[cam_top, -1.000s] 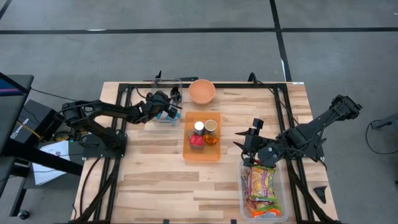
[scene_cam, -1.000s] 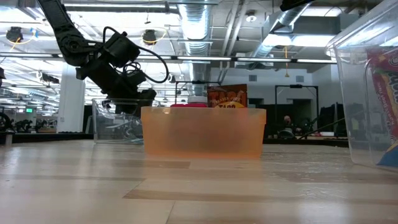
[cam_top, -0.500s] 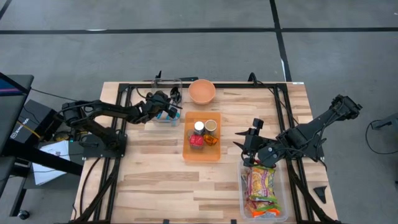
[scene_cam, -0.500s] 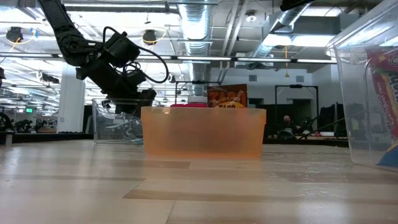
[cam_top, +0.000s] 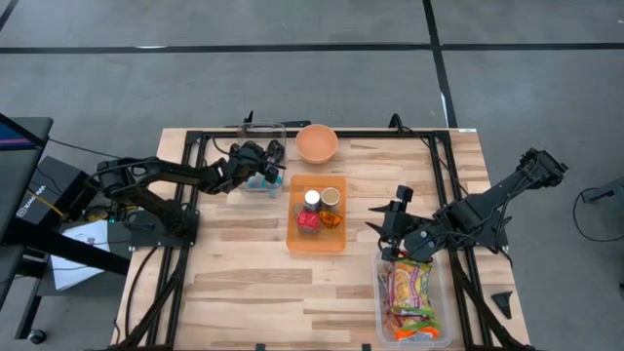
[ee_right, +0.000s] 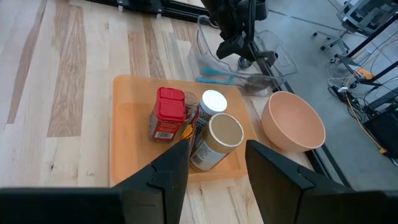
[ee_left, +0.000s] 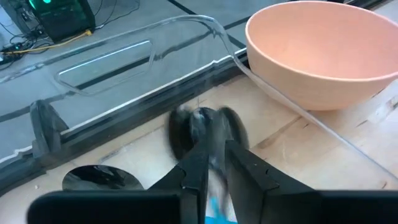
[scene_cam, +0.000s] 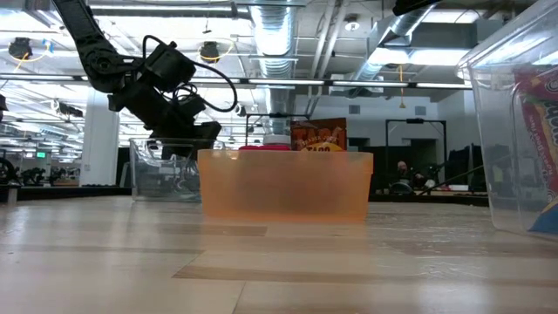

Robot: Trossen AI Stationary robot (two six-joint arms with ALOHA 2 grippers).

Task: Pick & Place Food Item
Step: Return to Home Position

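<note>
Two arms hang over the counter (cam_top: 244, 292). The left gripper (cam_top: 265, 168) hovers above the clear bin (cam_top: 263, 127), its fingers (ee_left: 199, 171) clenched almost together. The blue item (ee_right: 217, 79) lies inside that bin. The right gripper (cam_top: 388, 213) sits just beside the orange bin (cam_top: 317, 244), near the snack bin (cam_top: 382, 292), fingers partly open.

table (cam_top: 244, 283): pale wood, matt | transparent bin (scene_cam: 161, 170): clear glossy plastic | orange bin (scene_cam: 283, 187): frosted plastic | bowl (ee_left: 317, 43): smooth, matt

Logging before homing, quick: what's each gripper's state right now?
Left gripper: almost closed; it hangs above the transparent bin.
Right gripper: open, holding nothing.
</note>
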